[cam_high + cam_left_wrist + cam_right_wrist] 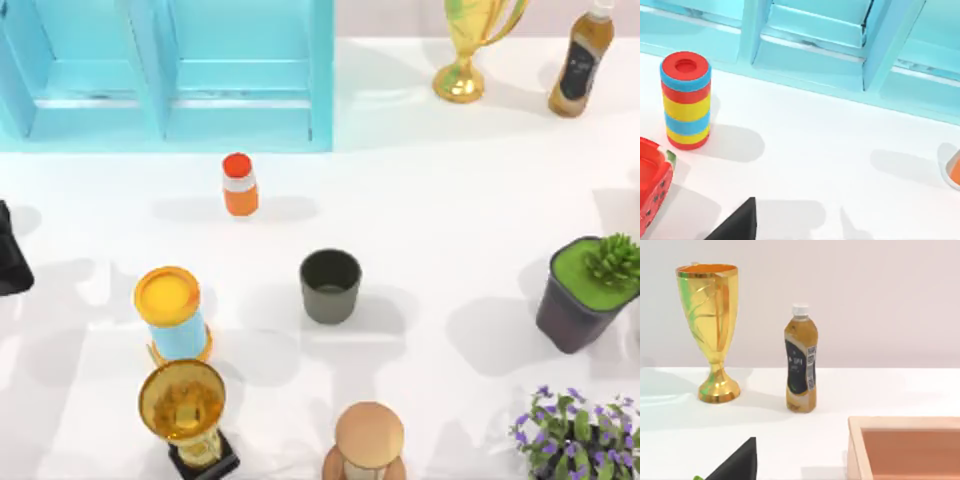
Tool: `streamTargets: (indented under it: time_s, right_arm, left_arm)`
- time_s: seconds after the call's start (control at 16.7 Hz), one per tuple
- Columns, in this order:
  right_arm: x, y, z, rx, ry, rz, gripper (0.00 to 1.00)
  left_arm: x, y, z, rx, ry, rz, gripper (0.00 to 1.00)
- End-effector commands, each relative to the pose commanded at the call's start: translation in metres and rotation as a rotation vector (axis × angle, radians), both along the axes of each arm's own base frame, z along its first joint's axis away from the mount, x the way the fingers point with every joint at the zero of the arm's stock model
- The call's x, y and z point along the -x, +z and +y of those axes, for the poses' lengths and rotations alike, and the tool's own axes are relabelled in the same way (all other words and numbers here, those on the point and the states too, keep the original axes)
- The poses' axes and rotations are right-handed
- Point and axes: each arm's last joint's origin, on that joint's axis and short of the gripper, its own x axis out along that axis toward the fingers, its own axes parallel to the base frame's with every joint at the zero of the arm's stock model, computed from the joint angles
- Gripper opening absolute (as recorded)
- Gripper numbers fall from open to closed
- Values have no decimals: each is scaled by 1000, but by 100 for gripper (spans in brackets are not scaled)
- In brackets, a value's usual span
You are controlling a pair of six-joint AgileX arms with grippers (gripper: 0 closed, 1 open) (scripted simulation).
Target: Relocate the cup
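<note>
The cup (330,285) stands upright on the white table (440,200), near the middle of the top view. It is grey-green and dark inside. Nothing touches it.

To its left, in the lower left part of the top view, stands a blue cylinder (173,318) with a yellow top. Just below that is a gold trophy (186,410) on a black base. Above the cup, a bit to the left, is a small orange bottle (239,185) with a red cap. A blue shelf (165,70) fills the upper left. In the upper right are another gold trophy (468,50) and a brown drink bottle (580,62). A dark purple plant pot (582,295) with a green plant sits at the right edge, well apart from the cup.

A dark part of the left arm (10,255) shows at the left edge of the top view. I cannot tell how far open the left gripper is, nor if it holds anything. It is the same for the right gripper.

The left wrist view has a striped red, blue and yellow cylinder (686,100) near the blue shelf.
</note>
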Motion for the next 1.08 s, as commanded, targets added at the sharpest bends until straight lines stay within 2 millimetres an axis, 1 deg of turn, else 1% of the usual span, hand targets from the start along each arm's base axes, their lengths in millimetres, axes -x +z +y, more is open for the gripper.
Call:
streamTargets:
  time_s: [0.12, 0.24, 0.3, 0.42, 0.48, 0.6, 0.72, 0.78, 0.9, 1.08]
  right_arm:
    - [0, 0, 0, 0, 0, 0, 100]
    - [0, 0, 0, 0, 0, 0, 100]
    - [0, 0, 0, 0, 0, 0, 100]
    - [0, 0, 0, 0, 0, 0, 100]
    - [0, 0, 0, 0, 0, 0, 100]
    - [0, 0, 0, 0, 0, 0, 100]
    - [0, 0, 0, 0, 0, 0, 100]
    - [0, 0, 0, 0, 0, 0, 100]
    - [0, 0, 0, 0, 0, 0, 100]
    - [0, 0, 0, 0, 0, 0, 100]
  left_arm:
    - [-28, 28, -9, 45, 4, 152, 100]
    - [-64, 50, -23, 76, 5, 308, 100]
    - [-84, 57, -33, 85, 4, 385, 100]
    - [-123, 65, -59, 88, -2, 536, 100]
    - [-142, 65, -75, 82, -8, 609, 100]
    - [-176, 57, -112, 55, -26, 746, 100]
    - [-201, 43, -154, 16, -50, 863, 100]
    - [-210, 34, -175, -6, -65, 912, 100]
    - [-219, 18, -215, -50, -97, 992, 100]
    - [-215, -1, -265, -109, -154, 1072, 100]
